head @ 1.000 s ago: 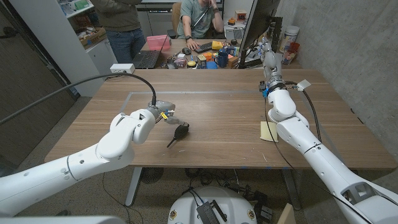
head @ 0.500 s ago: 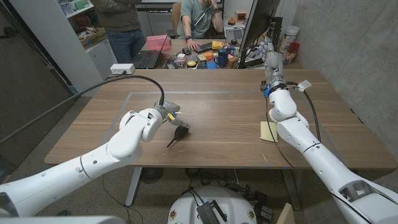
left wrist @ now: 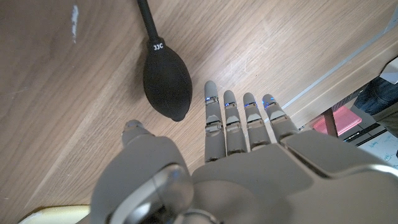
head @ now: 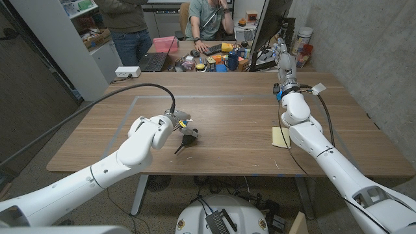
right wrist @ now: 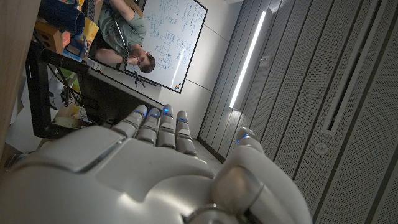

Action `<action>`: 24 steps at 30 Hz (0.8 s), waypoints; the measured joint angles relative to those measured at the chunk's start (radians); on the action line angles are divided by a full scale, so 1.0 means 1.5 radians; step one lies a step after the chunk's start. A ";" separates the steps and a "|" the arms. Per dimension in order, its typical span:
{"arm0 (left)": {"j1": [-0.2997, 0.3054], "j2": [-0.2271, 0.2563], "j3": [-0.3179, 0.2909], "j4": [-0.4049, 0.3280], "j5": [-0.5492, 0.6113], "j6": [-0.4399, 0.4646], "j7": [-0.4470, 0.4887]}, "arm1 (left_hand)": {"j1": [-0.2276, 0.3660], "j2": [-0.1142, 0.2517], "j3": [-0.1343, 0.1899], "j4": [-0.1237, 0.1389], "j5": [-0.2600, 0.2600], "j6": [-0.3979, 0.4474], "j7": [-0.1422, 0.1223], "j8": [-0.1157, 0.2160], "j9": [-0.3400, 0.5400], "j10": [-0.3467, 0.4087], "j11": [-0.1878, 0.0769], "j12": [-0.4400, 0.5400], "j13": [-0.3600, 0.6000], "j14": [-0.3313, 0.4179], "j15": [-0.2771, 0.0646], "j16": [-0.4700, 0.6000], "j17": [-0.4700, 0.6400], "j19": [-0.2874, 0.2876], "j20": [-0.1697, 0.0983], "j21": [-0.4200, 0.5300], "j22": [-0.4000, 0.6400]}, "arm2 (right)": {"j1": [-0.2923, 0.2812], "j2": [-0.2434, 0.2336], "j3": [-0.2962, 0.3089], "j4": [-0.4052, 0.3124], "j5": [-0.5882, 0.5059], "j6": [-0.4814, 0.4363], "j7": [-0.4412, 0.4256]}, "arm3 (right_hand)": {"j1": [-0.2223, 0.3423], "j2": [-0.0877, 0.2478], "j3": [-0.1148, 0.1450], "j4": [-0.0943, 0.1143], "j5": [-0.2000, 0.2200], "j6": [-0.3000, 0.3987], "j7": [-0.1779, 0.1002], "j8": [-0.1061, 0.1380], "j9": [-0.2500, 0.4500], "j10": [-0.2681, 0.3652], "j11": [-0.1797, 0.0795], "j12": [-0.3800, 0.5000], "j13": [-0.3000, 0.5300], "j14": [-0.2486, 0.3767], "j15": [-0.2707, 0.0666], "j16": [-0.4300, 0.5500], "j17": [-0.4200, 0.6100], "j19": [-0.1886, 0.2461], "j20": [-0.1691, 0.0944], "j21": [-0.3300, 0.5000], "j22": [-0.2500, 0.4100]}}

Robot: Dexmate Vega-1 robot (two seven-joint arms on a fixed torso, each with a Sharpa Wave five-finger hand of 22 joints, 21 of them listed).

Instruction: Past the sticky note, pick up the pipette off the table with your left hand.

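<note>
The pipette is a black rubber bulb with a thin black nozzle, lying on the wooden table near its middle. My left hand hovers just past the bulb's far end. In the left wrist view the bulb, marked JJC, lies beside my left hand, whose fingers are straight and apart from it, holding nothing. A yellow sticky note lies at the right. My right hand is raised over the far right corner, and its fingers are straight and hold nothing.
A white box sits at the table's far left corner. Behind the table stands a cluttered desk with a laptop and a monitor. Two people are there.
My left arm has swung right and its hand has come up to the pipette's bulb. The pipette, the sticky note and my right arm have not moved.
</note>
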 measured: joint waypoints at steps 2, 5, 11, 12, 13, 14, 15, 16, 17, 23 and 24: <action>0.004 -0.004 -0.001 0.001 0.005 -0.002 -0.007 | -0.002 0.002 0.000 0.000 0.000 0.000 0.000 0.000 0.000 0.000 0.000 0.000 0.000 0.000 0.000 0.000 0.000 -0.001 0.001 0.000 0.000 | 0.000 0.001 0.001 0.001 0.000 0.000 -0.001 | 0.000 0.000 0.000 0.000 0.000 0.000 0.000 0.000 0.000 0.000 0.000 0.000 0.000 0.000 0.000 0.000 0.000 0.000 0.000 0.000 0.000; 0.007 -0.010 -0.001 0.002 0.017 -0.002 -0.021 | -0.003 0.003 0.000 0.000 0.000 0.001 0.001 0.000 0.002 0.000 0.000 0.000 0.000 0.000 0.000 0.000 0.000 -0.001 0.001 0.000 0.000 | -0.002 0.002 0.003 0.005 0.000 0.005 -0.003 | 0.000 0.000 0.000 0.000 0.000 0.000 0.000 0.000 0.000 0.000 0.000 0.000 0.000 0.000 0.000 0.000 0.000 0.000 0.000 0.000 0.000; 0.010 -0.027 0.003 0.009 0.042 -0.004 -0.047 | -0.003 0.003 0.000 0.000 0.001 0.021 0.002 0.001 0.005 0.001 0.001 0.000 0.000 0.000 0.000 0.000 0.000 -0.003 -0.002 0.000 0.000 | -0.010 0.005 0.009 0.019 0.006 0.028 -0.005 | 0.000 0.000 0.000 0.000 0.000 0.000 0.000 0.000 0.000 0.000 0.000 0.000 0.000 0.000 0.000 0.000 0.000 -0.003 0.003 0.000 0.000; 0.010 -0.027 0.004 0.010 0.042 -0.004 -0.047 | 0.005 0.008 0.002 -0.005 0.006 0.042 0.003 0.009 0.007 0.013 -0.001 0.001 0.000 0.003 -0.001 0.000 0.000 -0.004 -0.003 0.001 0.000 | -0.010 0.005 0.009 0.019 0.006 0.028 -0.005 | 0.000 0.000 0.000 0.000 0.000 0.000 0.000 0.000 0.000 0.000 0.000 0.000 0.000 0.000 0.000 0.000 0.000 -0.004 0.004 0.000 0.000; 0.011 -0.033 0.006 0.013 0.042 -0.004 -0.047 | 0.049 0.027 0.019 -0.026 0.011 0.088 0.007 0.025 0.013 0.035 -0.005 0.006 0.000 0.019 -0.006 0.004 -0.002 -0.004 -0.003 0.005 0.000 | -0.010 0.005 0.009 0.019 0.009 0.036 -0.005 | 0.000 0.000 0.000 0.000 0.000 0.000 0.000 0.000 0.000 0.000 0.000 0.000 0.000 0.000 0.000 0.000 0.000 -0.005 0.005 0.000 0.000; 0.014 -0.039 0.008 0.016 0.067 -0.005 -0.055 | 0.111 0.045 0.044 -0.052 0.011 0.145 0.007 0.045 0.019 0.060 -0.013 0.010 -0.001 0.040 -0.013 0.007 -0.004 -0.001 -0.001 0.011 0.000 | -0.017 0.008 0.014 0.032 0.011 0.043 -0.004 | 0.000 0.000 0.000 0.000 0.000 0.000 0.000 0.000 0.000 0.000 0.000 0.000 0.000 0.000 0.000 0.000 0.000 -0.005 0.005 0.000 0.000; 0.017 -0.043 0.010 0.018 0.073 -0.005 -0.054 | 0.175 0.053 0.073 -0.071 0.002 0.202 0.007 0.067 0.026 0.085 -0.021 0.013 -0.002 0.061 -0.021 0.008 -0.006 0.009 -0.002 0.015 0.000 | -0.018 0.008 0.015 0.036 0.012 0.049 -0.004 | 0.000 0.000 0.000 0.000 0.000 0.000 0.000 0.000 0.000 0.000 0.000 0.000 0.000 0.000 0.000 0.000 0.000 -0.005 0.005 0.000 0.000; 0.018 -0.045 0.010 0.018 0.073 -0.005 -0.054 | 0.245 0.052 0.110 -0.083 -0.016 0.263 0.009 0.093 0.035 0.113 -0.032 0.015 -0.003 0.084 -0.030 0.008 -0.006 0.019 -0.001 0.018 0.000 | -0.018 0.008 0.015 0.036 0.014 0.055 -0.003 | 0.000 0.000 0.000 0.000 0.000 0.000 0.000 0.000 0.000 0.000 0.000 0.000 0.000 -0.002 -0.002 0.000 0.000 -0.002 0.007 0.000 0.000; 0.024 -0.051 0.010 0.021 0.088 -0.003 -0.040 | 0.311 0.051 0.147 -0.091 -0.038 0.320 0.009 0.124 0.048 0.141 -0.042 0.017 -0.003 0.106 -0.039 0.008 -0.008 0.027 0.000 0.018 0.000 | -0.023 0.011 0.018 0.045 0.015 0.061 -0.002 | 0.000 0.000 0.000 0.000 0.000 0.000 0.000 0.000 0.000 0.000 0.000 0.000 0.000 -0.002 -0.002 0.000 0.000 -0.002 0.008 0.000 0.000; 0.040 -0.070 0.008 0.030 0.102 -0.006 0.007 | 0.459 0.068 0.222 -0.097 -0.093 0.400 0.020 0.189 0.088 0.205 -0.071 0.022 -0.006 0.151 -0.060 0.008 -0.009 0.037 0.002 0.018 0.000 | -0.045 0.017 0.033 0.062 0.023 0.096 -0.007 | 0.000 0.000 -0.005 -0.001 0.003 0.004 -0.004 0.000 0.000 0.000 0.000 0.000 0.000 -0.002 -0.002 0.000 0.000 -0.001 0.008 0.000 0.000; 0.041 -0.072 0.006 0.031 0.102 -0.007 0.010 | 0.462 0.068 0.225 -0.097 -0.093 0.401 0.020 0.192 0.091 0.207 -0.073 0.022 -0.005 0.151 -0.060 0.008 -0.009 0.037 0.002 0.018 0.000 | -0.047 0.017 0.034 0.063 0.023 0.101 -0.009 | 0.000 0.000 -0.005 -0.001 0.003 0.004 -0.004 0.000 0.000 0.000 0.000 0.000 0.000 -0.002 -0.002 0.000 0.000 -0.001 0.008 0.000 0.000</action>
